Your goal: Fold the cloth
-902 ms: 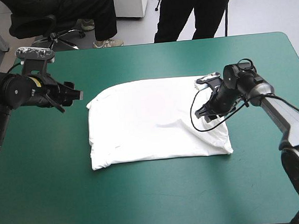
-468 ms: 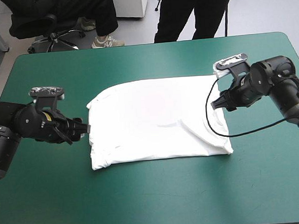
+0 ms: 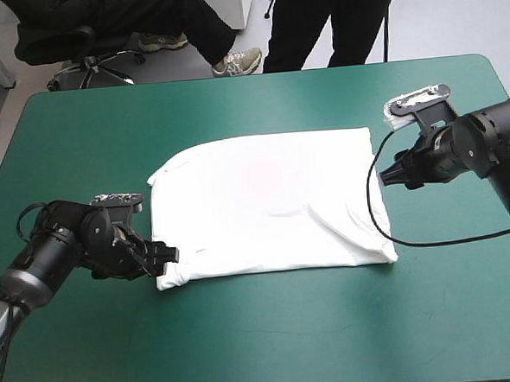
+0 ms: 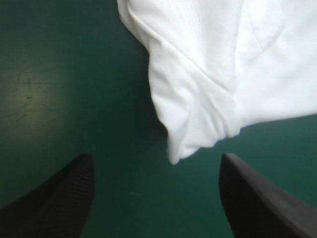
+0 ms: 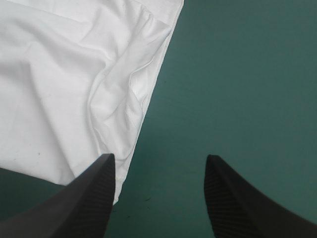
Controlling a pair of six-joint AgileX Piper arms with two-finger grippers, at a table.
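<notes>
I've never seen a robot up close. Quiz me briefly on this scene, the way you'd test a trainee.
1. True or false: the left hand is shut on the T-shirt.
2. The right hand is: A over the T-shirt's middle; B open, beside its right edge; C gripping a sleeve.
3. Which T-shirt corner lies just ahead of the left hand?
Key: 1 false; 2 B; 3 near-left.
</notes>
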